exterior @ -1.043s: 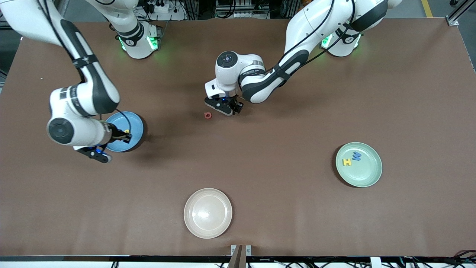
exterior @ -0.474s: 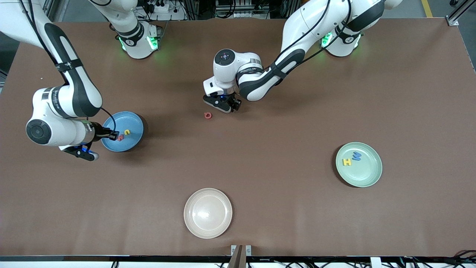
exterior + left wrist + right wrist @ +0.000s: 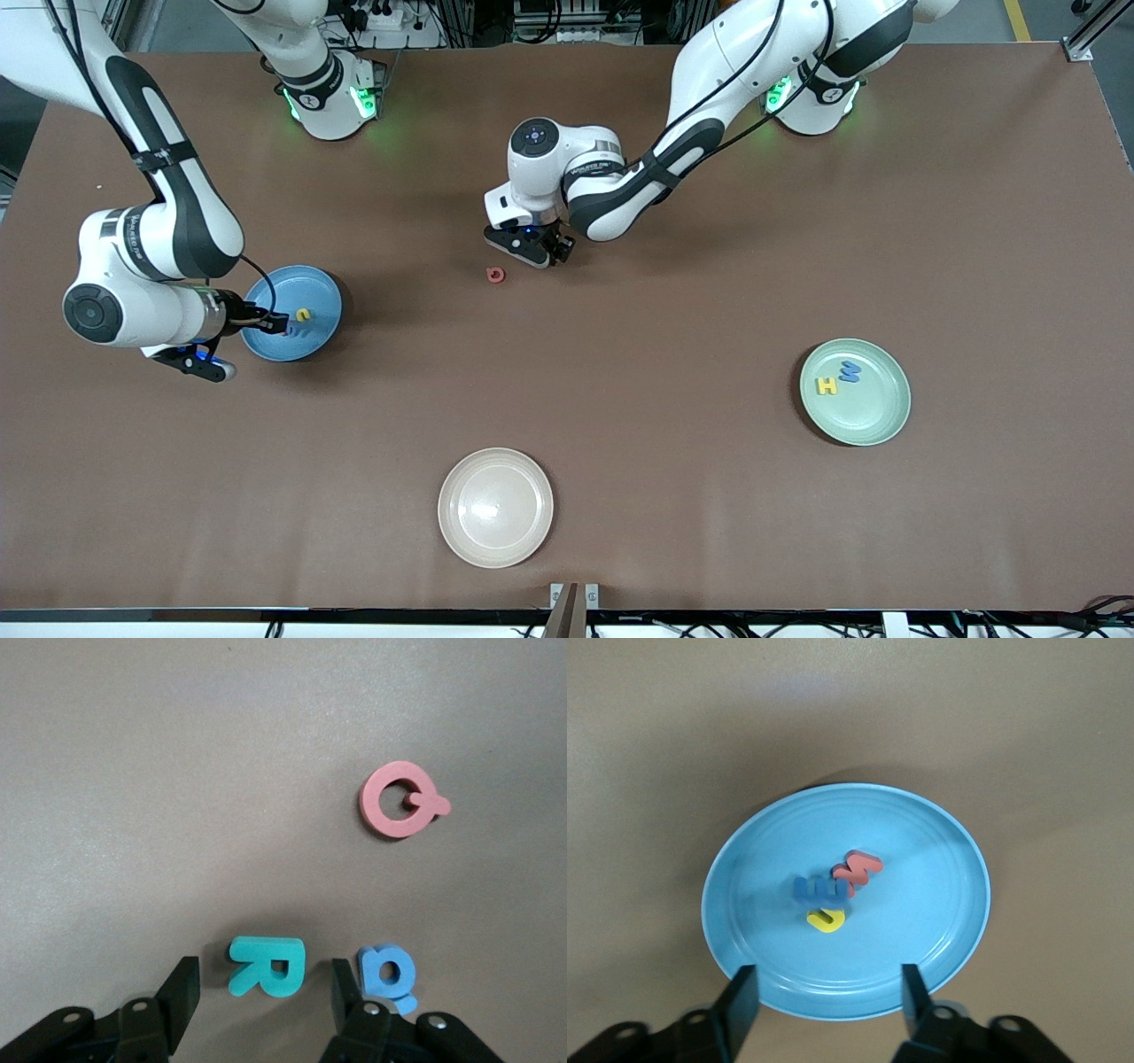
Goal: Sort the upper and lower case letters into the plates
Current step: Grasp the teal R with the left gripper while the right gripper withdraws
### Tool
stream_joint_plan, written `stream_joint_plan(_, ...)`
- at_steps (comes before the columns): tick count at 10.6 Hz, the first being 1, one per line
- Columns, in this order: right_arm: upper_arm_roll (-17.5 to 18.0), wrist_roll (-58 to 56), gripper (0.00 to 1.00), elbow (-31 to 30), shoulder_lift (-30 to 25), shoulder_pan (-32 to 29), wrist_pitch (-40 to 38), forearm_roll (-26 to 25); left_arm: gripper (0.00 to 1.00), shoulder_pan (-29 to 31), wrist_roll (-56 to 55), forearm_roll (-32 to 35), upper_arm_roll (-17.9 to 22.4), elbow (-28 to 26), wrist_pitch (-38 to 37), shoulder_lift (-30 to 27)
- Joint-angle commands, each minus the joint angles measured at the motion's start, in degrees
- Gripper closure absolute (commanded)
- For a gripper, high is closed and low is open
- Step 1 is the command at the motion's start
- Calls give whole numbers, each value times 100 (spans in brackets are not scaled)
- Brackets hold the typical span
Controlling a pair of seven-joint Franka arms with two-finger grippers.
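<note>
Teal letter R [image 3: 266, 965] on the table between the spread fingers of the left gripper [image 3: 264, 988], right gripper [image 3: 824, 997] open, empty, over the blue plate [image 3: 939, 939]

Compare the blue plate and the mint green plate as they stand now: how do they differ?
Colour: the blue plate is bright blue, the mint green plate pale green. Contents: the blue plate holds three letters, yellow, red and blue; the mint green plate holds two, a yellow H and a blue W. Place: the blue plate sits toward the right arm's end, the mint green plate toward the left arm's. Both are round and shallow.
</note>
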Motion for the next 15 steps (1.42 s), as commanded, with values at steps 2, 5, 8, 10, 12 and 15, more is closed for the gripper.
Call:
stream_joint_plan(2,61,-58,0,-74,-87,-78,5,58,33,-97,-132,90,70,112,16,98)
stream_joint_plan(5,78,3,0,-39,-131,-17,-73,75,60,-97,-114,125,70,121,16,134)
stream_joint_plan(8,113,29,0,-39,-166,53,-91,93,100,-1,-70,187,166,112,-19,38)
stream_joint_plan(10,139,65,0,-30,-236,89,-144,102,100,296,-88,178,140,-63,-228,-373)
stream_joint_plan(12,192,117,0,-30,-359,334,-223,267,100,822,-9,73,-78,-396,-650,-1084)
stream_joint_plan(15,184,135,0,-30,-473,1063,-302,1047,100,3207,1163,73,-1340,-1432,-704,-1912)
